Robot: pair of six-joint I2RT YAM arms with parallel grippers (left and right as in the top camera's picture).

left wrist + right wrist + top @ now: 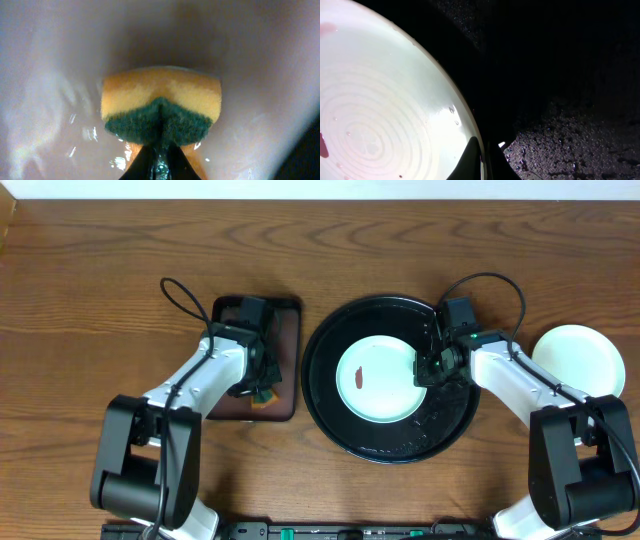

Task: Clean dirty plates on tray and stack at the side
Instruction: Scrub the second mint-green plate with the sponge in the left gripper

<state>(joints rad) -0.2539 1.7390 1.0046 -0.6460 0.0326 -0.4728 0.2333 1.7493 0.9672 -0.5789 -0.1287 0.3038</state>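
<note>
- My left gripper (161, 152) is clenched on the sponge (161, 102). Its yellow foam faces up and the green scouring layer is bunched where my fingertips bite in.
- That sponge hangs over the small brown tray (290, 340), left of the worktop's (100, 280) middle. Its glossy floor shows wet glints in the left wrist view.
- My right gripper (482, 161) is pinched on the right rim of the pale plate (375, 385). One finger sits over the inner face and the other outside the edge.
- The plate lies flat inside the big black tray (330, 415), which sits just right of the worktop's centre. The plate is a little off-centre, toward the tray's left side.
- A reddish-brown smear (360, 376) shows on the plate's left half. Close up I see ringed grooves and red marks.
- A second plate (577, 360) rests on bare wood by the right edge, well clear of the black tray.
</note>
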